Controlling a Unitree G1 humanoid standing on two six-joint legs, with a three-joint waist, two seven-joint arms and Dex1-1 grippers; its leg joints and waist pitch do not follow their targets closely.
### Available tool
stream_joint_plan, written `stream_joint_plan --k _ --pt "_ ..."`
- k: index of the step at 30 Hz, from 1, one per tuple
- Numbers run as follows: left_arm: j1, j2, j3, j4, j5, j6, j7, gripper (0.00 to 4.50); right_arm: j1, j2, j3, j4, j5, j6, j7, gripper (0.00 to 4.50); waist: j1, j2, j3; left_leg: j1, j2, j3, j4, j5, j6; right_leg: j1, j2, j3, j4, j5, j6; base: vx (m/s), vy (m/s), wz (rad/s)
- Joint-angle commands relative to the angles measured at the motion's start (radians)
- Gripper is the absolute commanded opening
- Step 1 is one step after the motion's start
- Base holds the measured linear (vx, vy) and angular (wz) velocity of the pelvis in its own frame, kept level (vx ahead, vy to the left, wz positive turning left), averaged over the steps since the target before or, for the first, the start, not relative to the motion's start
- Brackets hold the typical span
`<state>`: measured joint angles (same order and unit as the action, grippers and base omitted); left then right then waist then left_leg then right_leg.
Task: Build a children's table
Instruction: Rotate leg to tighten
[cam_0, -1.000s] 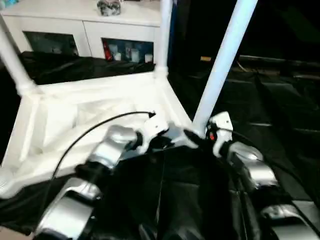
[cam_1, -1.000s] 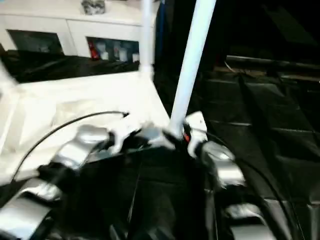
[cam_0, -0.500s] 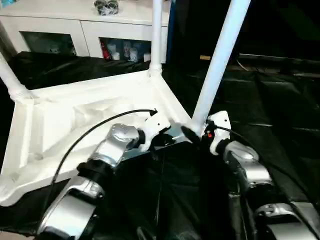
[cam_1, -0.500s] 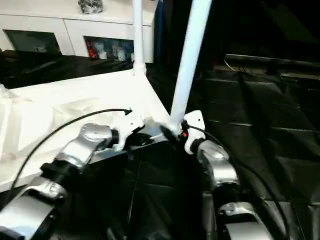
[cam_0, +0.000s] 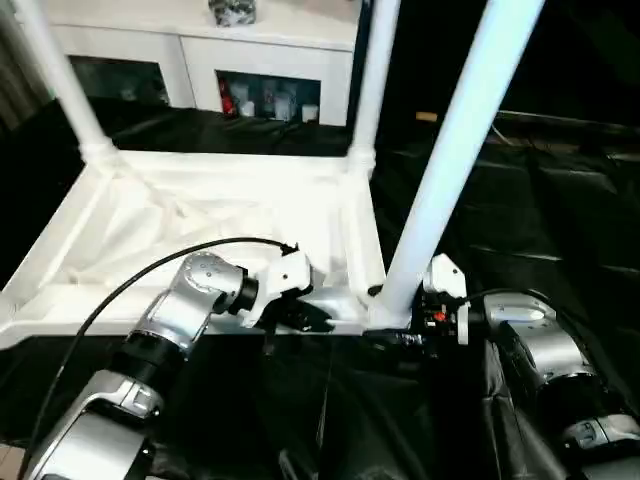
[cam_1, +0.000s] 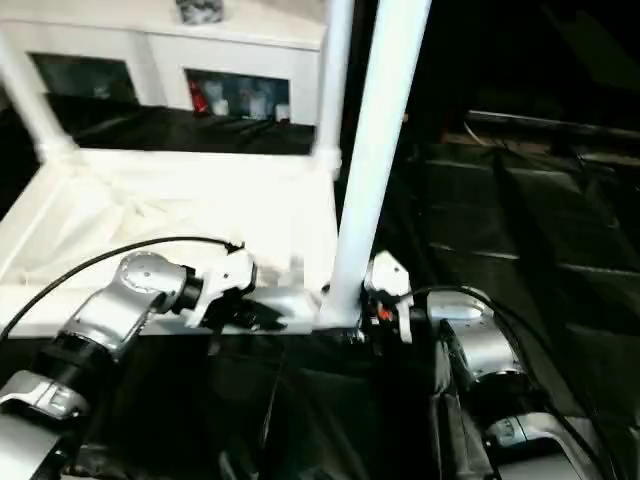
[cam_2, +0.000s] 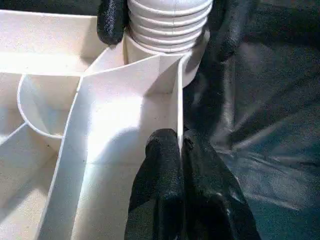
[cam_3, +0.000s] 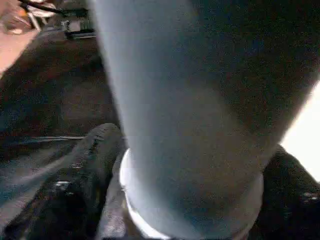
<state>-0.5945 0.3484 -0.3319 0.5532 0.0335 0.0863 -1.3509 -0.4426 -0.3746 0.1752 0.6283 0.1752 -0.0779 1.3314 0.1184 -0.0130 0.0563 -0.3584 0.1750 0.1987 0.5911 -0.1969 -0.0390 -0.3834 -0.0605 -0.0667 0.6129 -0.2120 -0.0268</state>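
Observation:
The children's table lies upside down, its white ribbed top (cam_0: 150, 230) resting on black sheeting. Three white tube legs stand up from its corner sockets: the near right leg (cam_0: 455, 150), the far right leg (cam_0: 370, 80) and the far left leg (cam_0: 60, 80). My left gripper (cam_2: 180, 137) is shut on the thin rim wall of the top, just beside the near right socket. My right gripper (cam_0: 390, 335) is at the base of the near right leg. Its black fingers (cam_2: 111, 20) stand open on either side of the leg's ribbed end, close against it.
A white glass-door cabinet (cam_0: 200, 60) stands behind the table with a small dark object on top. Black sheeting (cam_0: 540, 200) covers the surface to the right and in front. A black cable (cam_0: 140, 280) arcs over my left forearm.
The table has turned, so its near edge now runs level across the picture. My left gripper keeps its pinch on the rim. My right gripper stays at the near right leg's base.

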Motion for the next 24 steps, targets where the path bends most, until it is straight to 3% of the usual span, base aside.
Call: stream_joint_plan --k 1,7,11,13,15,16,18,19,21,24 --pt "0.003 -0.024 -0.02 -0.031 -0.028 -0.011 -0.011 0.0 0.018 0.016 0.05 -0.017 -0.007 0.023 0.042 3.3 0.002 -0.015 -0.058 0.008 0.076 -0.03 -0.069 -0.119 0.094 0.038 -0.108 0.058 -0.069 -0.144 -0.239 0.0 0.0 0.0" --pt "0.008 -0.038 -0.007 -0.037 -0.029 0.0 0.027 0.0 0.021 0.043 0.024 0.01 -0.014 0.033 -0.044 2.94 0.003 -0.016 -0.057 0.007 0.075 -0.03 -0.07 -0.12 0.083 0.037 -0.109 0.058 -0.07 -0.163 -0.232 0.0 0.0 0.0" --pt "-0.014 -0.09 0.018 0.0 -0.012 0.025 0.14 0.0 0.002 0.097 -0.02 0.078 -0.049 0.04 -0.251 2.8 -0.01 -0.015 -0.051 0.014 0.072 -0.033 -0.075 -0.167 0.048 0.031 -0.112 0.06 -0.086 -0.267 -0.212 0.0 0.0 0.0" --pt "-0.028 -0.12 0.031 0.017 -0.005 0.043 0.199 0.0 -0.012 0.126 -0.035 0.117 -0.071 0.042 -0.371 2.78 -0.015 -0.017 -0.05 0.011 0.07 -0.036 -0.078 -0.179 0.033 0.036 -0.113 0.061 -0.09 -0.319 -0.194 0.0 0.0 0.0" --pt "-0.048 -0.156 0.039 0.042 0.015 0.062 0.28 0.0 -0.03 0.165 -0.053 0.162 -0.089 0.051 -0.501 2.77 -0.023 -0.016 -0.049 0.013 0.07 -0.038 -0.08 -0.191 0.025 0.033 -0.112 0.06 -0.093 -0.346 -0.184 0.0 0.0 0.0" --pt "-0.048 -0.156 0.039 0.042 0.015 0.062 0.28 0.0 -0.03 0.165 -0.053 0.162 -0.089 0.051 -0.501 2.76 -0.025 -0.016 -0.048 0.018 0.07 -0.038 -0.08 -0.208 0.019 0.029 -0.113 0.061 -0.097 -0.369 -0.18 0.0 0.0 0.0" --pt "-0.072 -0.196 0.045 0.069 0.032 0.082 0.367 0.0 -0.05 0.212 -0.08 0.2 -0.092 0.078 -0.634 2.76 -0.031 -0.015 -0.049 0.013 0.069 -0.038 -0.081 -0.2 0.019 0.032 -0.111 0.063 -0.096 -0.347 -0.181 0.0 0.0 0.0" --pt "-0.096 -0.234 0.055 0.095 0.039 0.099 0.446 0.0 -0.07 0.257 -0.11 0.228 -0.081 0.109 -0.743 2.76 -0.032 -0.014 -0.051 0.016 0.069 -0.039 -0.082 -0.199 0.014 0.031 -0.11 0.062 -0.095 -0.34 -0.183 0.0 0.0 0.0" --pt "-0.106 -0.252 0.062 0.108 0.042 0.105 0.478 0.0 -0.079 0.279 -0.122 0.24 -0.074 0.116 -0.777 2.76 -0.033 -0.014 -0.052 0.014 0.069 -0.038 -0.081 -0.192 0.013 0.032 -0.11 0.062 -0.093 -0.316 -0.188 0.0 0.0 0.0" --pt "-0.121 -0.284 0.065 0.127 0.055 0.1 0.514 0.0 -0.09 0.322 -0.112 0.242 -0.085 0.076 -0.79 2.76 -0.026 -0.016 -0.056 0.011 0.068 -0.035 -0.076 -0.159 0.036 0.036 -0.113 0.064 -0.087 -0.24 -0.196 0.0 0.0 0.0"
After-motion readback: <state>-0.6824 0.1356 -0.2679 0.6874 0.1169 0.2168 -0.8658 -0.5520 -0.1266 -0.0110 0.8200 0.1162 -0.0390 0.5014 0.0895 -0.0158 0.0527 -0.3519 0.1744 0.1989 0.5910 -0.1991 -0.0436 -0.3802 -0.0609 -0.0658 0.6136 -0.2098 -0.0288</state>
